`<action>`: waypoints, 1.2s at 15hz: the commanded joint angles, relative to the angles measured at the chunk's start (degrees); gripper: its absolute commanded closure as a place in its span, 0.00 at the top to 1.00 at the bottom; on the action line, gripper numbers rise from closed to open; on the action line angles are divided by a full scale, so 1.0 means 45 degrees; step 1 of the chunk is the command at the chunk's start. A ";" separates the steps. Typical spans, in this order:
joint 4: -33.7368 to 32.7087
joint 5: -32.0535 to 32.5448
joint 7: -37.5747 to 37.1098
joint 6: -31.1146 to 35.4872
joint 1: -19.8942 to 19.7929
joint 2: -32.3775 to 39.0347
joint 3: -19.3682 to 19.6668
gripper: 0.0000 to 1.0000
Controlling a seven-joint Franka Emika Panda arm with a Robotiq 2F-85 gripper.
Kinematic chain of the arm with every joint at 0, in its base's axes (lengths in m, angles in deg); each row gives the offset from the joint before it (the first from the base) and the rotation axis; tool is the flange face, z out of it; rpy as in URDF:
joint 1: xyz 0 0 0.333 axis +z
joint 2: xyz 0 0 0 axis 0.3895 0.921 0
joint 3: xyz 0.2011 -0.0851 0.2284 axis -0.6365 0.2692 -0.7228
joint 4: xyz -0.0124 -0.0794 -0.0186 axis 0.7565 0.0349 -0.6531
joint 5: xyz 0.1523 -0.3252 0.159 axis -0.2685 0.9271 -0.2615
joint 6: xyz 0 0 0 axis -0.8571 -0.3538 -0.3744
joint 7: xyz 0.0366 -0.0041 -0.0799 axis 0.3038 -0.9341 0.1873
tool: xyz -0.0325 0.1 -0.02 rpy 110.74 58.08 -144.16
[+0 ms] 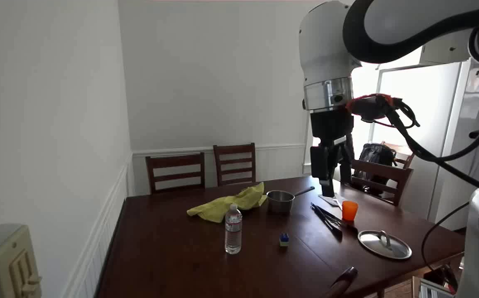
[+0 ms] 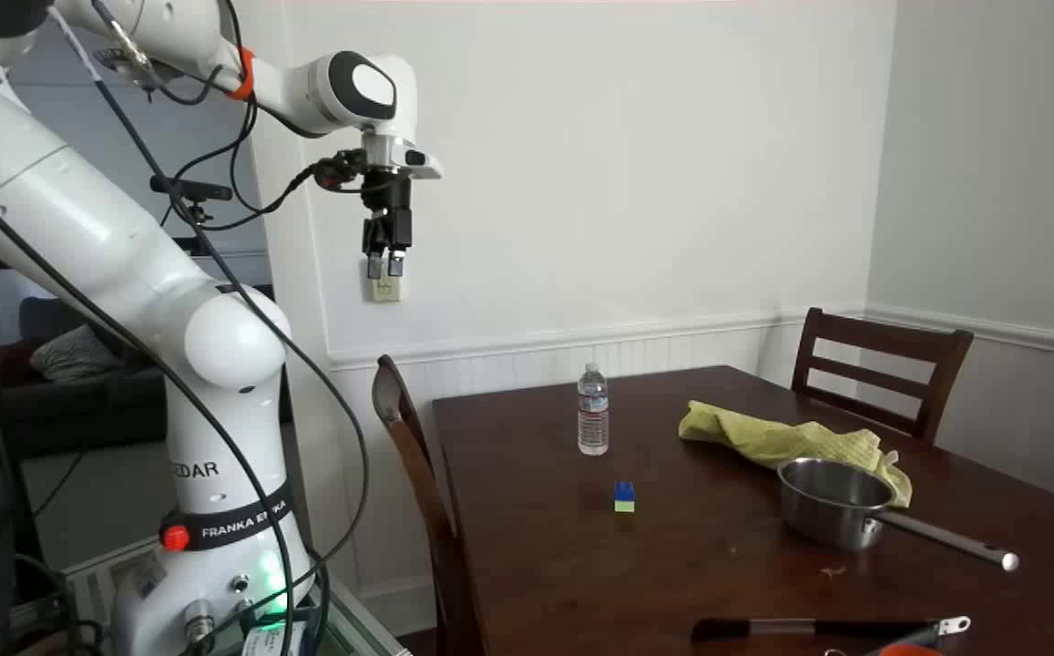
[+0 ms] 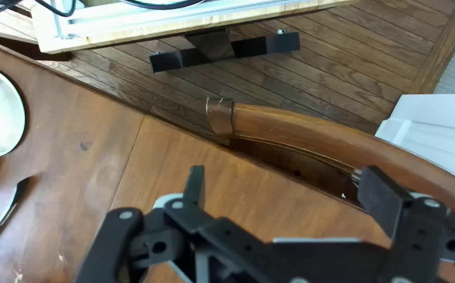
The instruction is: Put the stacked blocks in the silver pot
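Okay, your stacked blocks (image 2: 624, 497) stand on the dark wooden worktop (image 2: 540, 556), a blue piece over a pale green one, outside the silver saucepan (image 2: 829, 525) and apart from it. Near them you have a clear plastic water bottle (image 2: 593, 424), upright. In both exterior views a crumpled yellow cloth (image 2: 782, 442) lies just beside the saucepan; from these angles you cannot tell whether the two touch. You can also pick out the dark tongs (image 2: 841, 628), lying flat on the worktop, with an orange cup (image 1: 350, 210) upright just beside them and, in an exterior view, a shiny metal lid (image 1: 384, 247) resting near the worktop's edge with its loop handle up. Your hand (image 3: 286, 186) is released: in the wrist view its fingers (image 3: 196, 185) are spread wide apart, and you see the worktop between them. You have it raised high, pointing down, well apart from the blocks and the saucepan. Under it the wrist view shows you the worktop's edge, with a curved wooden chair back (image 3: 310, 131) running beside it over a plank floor (image 3: 357, 59). Past the far side of the worktop, two wooden chairs (image 1: 176, 161) stand in an exterior view, and a black backpack (image 1: 376, 154) shows behind another chair (image 1: 388, 170).
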 commanded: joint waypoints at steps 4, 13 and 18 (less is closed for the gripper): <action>-0.0023 0.0016 -0.0011 -0.0017 0.0024 0.0009 0.0022 1.00; 0.0058 0.0251 -0.0090 0.0003 -0.0223 -0.0187 0.0205 1.00; 0.0670 0.1425 -0.0035 0.0094 -0.1995 -0.1295 0.2103 1.00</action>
